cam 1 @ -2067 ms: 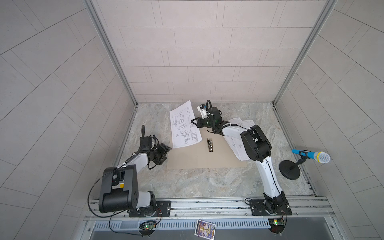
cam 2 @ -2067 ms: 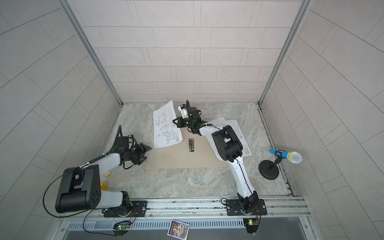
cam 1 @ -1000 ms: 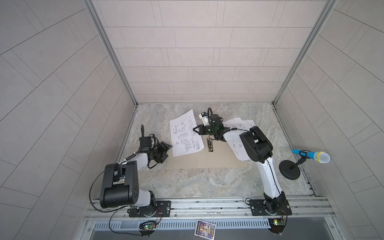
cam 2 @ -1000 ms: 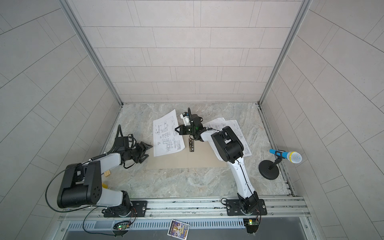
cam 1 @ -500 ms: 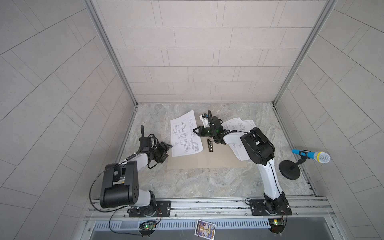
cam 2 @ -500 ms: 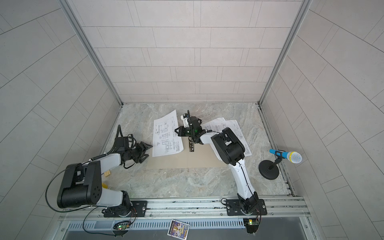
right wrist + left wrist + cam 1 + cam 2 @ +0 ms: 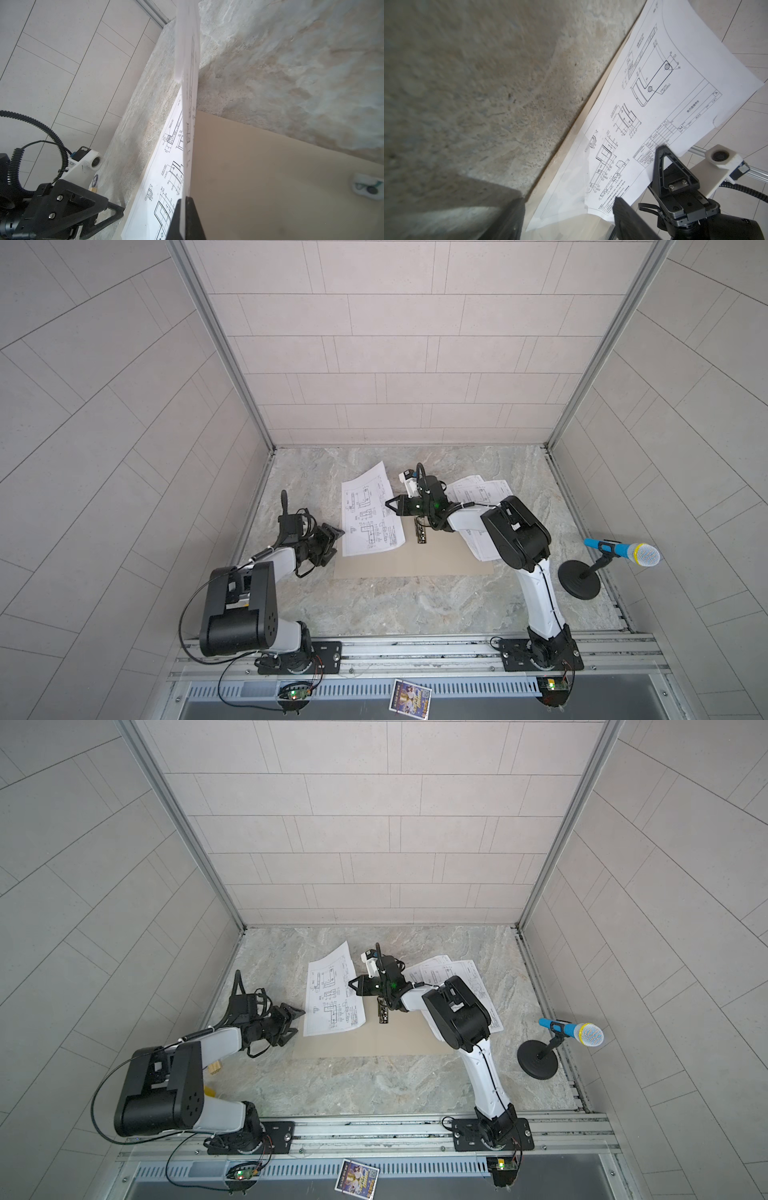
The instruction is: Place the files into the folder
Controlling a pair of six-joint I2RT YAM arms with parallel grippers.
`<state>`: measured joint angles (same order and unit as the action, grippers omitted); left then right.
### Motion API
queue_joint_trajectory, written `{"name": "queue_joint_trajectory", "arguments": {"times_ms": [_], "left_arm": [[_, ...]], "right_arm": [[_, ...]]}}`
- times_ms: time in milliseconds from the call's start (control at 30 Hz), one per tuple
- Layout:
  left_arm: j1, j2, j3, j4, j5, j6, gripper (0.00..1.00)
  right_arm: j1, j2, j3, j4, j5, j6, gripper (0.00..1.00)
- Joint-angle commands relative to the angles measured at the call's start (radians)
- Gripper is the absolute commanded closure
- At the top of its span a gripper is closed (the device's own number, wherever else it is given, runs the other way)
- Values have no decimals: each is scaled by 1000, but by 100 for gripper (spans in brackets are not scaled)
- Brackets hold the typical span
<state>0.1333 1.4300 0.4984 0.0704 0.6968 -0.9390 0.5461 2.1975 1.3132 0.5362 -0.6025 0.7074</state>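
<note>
The right gripper (image 7: 392,505), jaws pressed together, pinches the right edge of one sheet (image 7: 368,516) at frame centre; it stretches left from there, long axis top-to-bottom, lower end over the folder (image 7: 415,566). The left gripper (image 7: 332,538), spread and empty, sits just beside its lower-left edge

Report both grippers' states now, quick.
Left gripper: open, empty, beside the folder.
Right gripper: shut on one printed drawing sheet, its edge pinched.
</note>
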Motion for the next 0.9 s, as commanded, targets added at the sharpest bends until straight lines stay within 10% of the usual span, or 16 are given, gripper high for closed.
{"name": "queue_joint_trajectory", "arguments": {"times_ms": [0, 867], "left_arm": [[5, 7, -14, 10, 11, -2, 26], [4, 23, -9, 18, 14, -5, 26]], "right_arm": [[9, -34, -8, 35, -35, -20, 100], [31, -77, -102, 89, -22, 33, 100]]}}
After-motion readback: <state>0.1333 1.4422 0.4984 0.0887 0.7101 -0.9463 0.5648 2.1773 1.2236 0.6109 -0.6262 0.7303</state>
